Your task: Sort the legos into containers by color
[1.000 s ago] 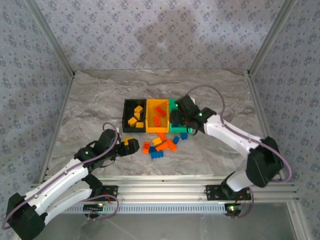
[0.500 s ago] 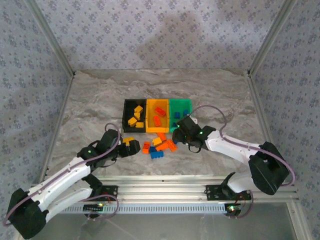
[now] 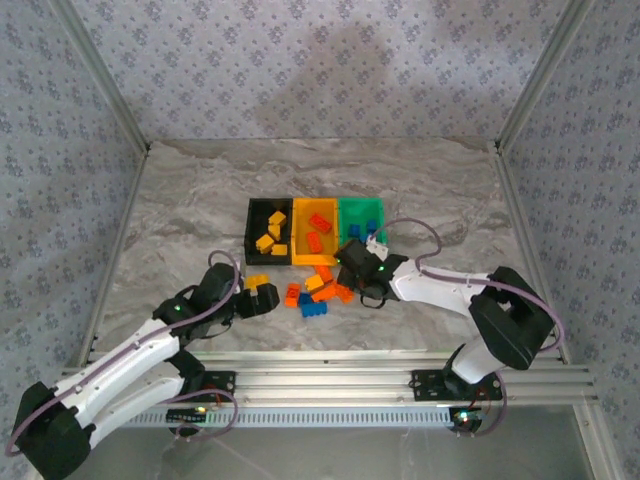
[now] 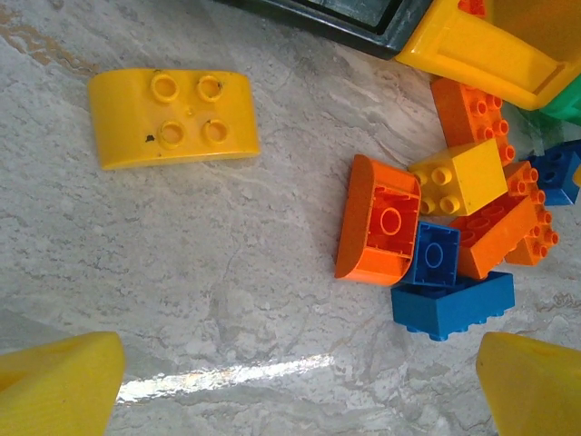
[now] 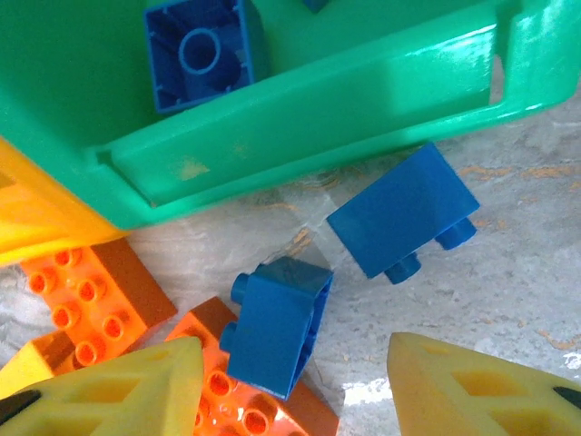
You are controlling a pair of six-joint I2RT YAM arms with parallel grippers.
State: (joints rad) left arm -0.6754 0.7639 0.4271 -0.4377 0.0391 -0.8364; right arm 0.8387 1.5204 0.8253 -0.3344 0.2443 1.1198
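the blue lego (image 5: 277,322) being gone for lies on its side in the lower middle of the right wrist view. it is just below the wall of the green container (image 5: 318,100) and partly on an orange lego (image 5: 250,413). its studs face frame left, and its long axis runs up and down the frame, tipped slightly toward the upper right.

the right claw (image 5: 295,381) straddles it, released. the brick sits nearer the frame-left finger and well apart from the other. i'd centre the claw further toward frame left, so the fingers meet the stud face and the base together and the brick does not twist. stay clear of the second blue lego (image 5: 404,211) at the upper right, whose studs point to the lower right on the table (image 5: 508,282).

the left claw (image 4: 300,391) hangs released, with a yellow lego (image 4: 172,118) at the upper left.
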